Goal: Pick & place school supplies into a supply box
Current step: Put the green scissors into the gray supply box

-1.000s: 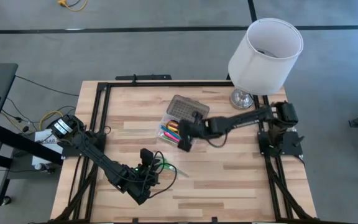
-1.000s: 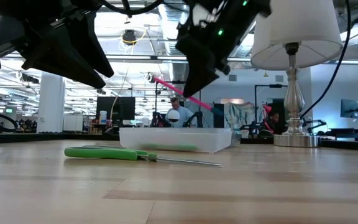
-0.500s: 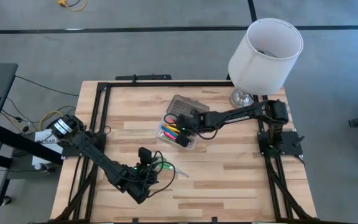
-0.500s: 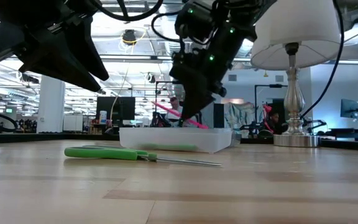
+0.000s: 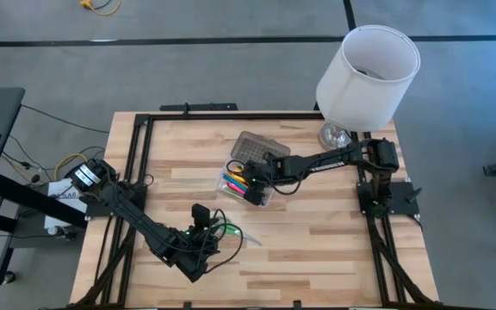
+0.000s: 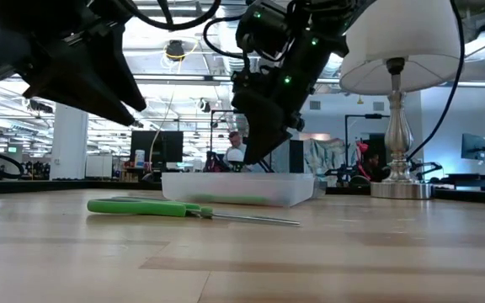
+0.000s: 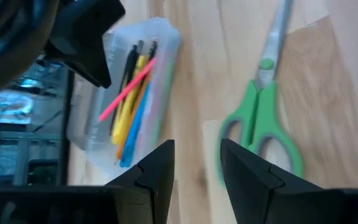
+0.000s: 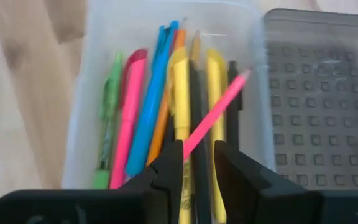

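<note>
While right gripper [image 8: 194, 163] hangs parted over clear box [image 8: 86, 93], thin pink pencil [image 8: 213, 118] slants across pens [image 8: 154, 106], dotted grey lid [image 8: 319, 118] beside, left gripper [image 7: 194, 168] spread above green scissors [image 7: 260, 121].

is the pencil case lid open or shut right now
Open. The grey dotted lid lies flipped back beside the supply box, and the pens inside show uncovered from above.

Clear box [image 8: 79, 112] with a grey lid [image 8: 319, 106] covered in a square-dot grid. Inside: green, pink, blue, orange, yellow and black pens [image 8: 166, 106]. Scissors [image 7: 260, 118] are green-handled; counter [image 5: 334, 232] is pale striped wood; lampshade [image 5: 368, 65] is white.
</note>
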Controlling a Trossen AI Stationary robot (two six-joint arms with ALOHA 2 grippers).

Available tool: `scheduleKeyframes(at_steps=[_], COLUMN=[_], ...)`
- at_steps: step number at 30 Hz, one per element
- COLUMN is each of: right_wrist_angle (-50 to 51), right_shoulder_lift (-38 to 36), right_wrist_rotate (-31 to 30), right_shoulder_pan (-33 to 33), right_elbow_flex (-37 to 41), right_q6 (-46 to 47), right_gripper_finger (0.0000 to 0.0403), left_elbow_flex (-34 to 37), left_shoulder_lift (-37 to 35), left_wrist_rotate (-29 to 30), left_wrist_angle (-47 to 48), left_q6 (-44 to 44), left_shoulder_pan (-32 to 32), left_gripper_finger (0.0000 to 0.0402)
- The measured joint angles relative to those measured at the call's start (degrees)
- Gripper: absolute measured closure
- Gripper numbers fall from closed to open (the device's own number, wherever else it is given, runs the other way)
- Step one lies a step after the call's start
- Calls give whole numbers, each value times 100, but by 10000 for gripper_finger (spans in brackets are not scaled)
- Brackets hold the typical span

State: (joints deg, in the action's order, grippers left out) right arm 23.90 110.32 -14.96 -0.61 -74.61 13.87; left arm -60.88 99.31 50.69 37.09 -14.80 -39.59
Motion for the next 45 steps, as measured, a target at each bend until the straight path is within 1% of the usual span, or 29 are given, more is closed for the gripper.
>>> scheduleKeyframes(at_steps=[3, 7, 12, 16, 21, 25, 29, 35, 38, 40, 45], right_wrist_angle=[36, 98, 375, 790, 1397, 1844, 2145, 2296, 2301, 2307, 2283], right_shoulder_lift=[-51, -271, -625, -865, -973, -973, -966, -968, -968, -968, -968], right_wrist_rotate=[-11, -77, -601, -861, -1398, -1960, -2526, -3087, -3461, -3682, -4090], right_shoulder_pan=[183, 588, 1255, 1866, 2749, 3428, 4048, 4871, 5214, 5387, 5637], right_elbow_flex=[2, -7, 2, 0, 0, 3, 136, 393, 526, 540, 540], right_q6=[-351, -716, -947, -947, -906, -507, 18, 1014, 1327, 1356, 1462], right_gripper_finger=[318, 317, 317, 317, 317, 317, 317, 317, 317, 317, 317], left_elbow_flex=[2, 4, 117, 378, 694, 800, 874, 881, 881, 881, 881], left_shoulder_lift=[0, 2, 17, 20, 20, 20, 20, 20, 20, 20, 20], left_wrist_rotate=[-263, -403, -762, -1203, -1930, -2349, -2663, -3063, -3237, -3425, -4213], left_wrist_angle=[-105, -192, -384, -816, -1777, -2433, -2671, -3051, -3271, -3350, -3301], left_q6=[-1, -4, -88, 2, 597, 1030, 1179, 1641, 1955, 2136, 2259], left_shoulder_pan=[7, 61, 226, 504, 901, 1129, 1300, 1473, 1580, 1677, 1937], left_gripper_finger=[276, 276, 276, 276, 276, 276, 276, 276, 276, 276, 276])
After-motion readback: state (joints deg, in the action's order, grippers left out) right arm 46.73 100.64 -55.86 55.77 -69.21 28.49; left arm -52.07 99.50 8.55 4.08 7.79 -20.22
